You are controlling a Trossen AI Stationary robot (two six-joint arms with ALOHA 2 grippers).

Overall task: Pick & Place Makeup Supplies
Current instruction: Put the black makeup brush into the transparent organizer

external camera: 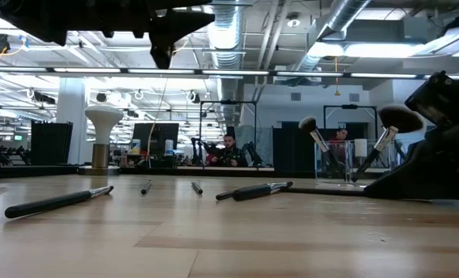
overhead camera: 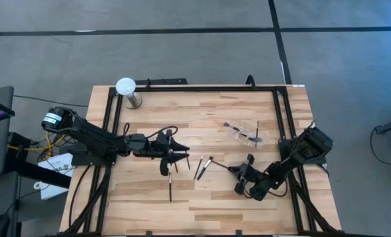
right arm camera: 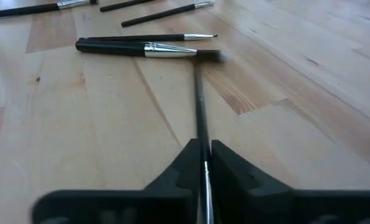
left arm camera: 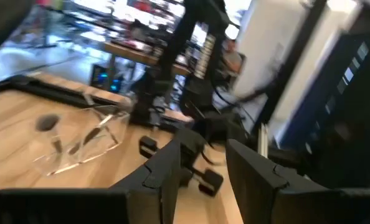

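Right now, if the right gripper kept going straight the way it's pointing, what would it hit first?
The right gripper, shut on a thin brush, points along the table. First in line looks to be the thicker silver-ferruled brush lying crosswise just beyond the held brush's far end; depth is uncertain.

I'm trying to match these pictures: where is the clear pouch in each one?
High view: clear pouch right of centre.
Low view: right of centre.
Left wrist view: beyond the left tool.
Right wrist view: not in it.
Shared landmark: fluffy brush inside it.
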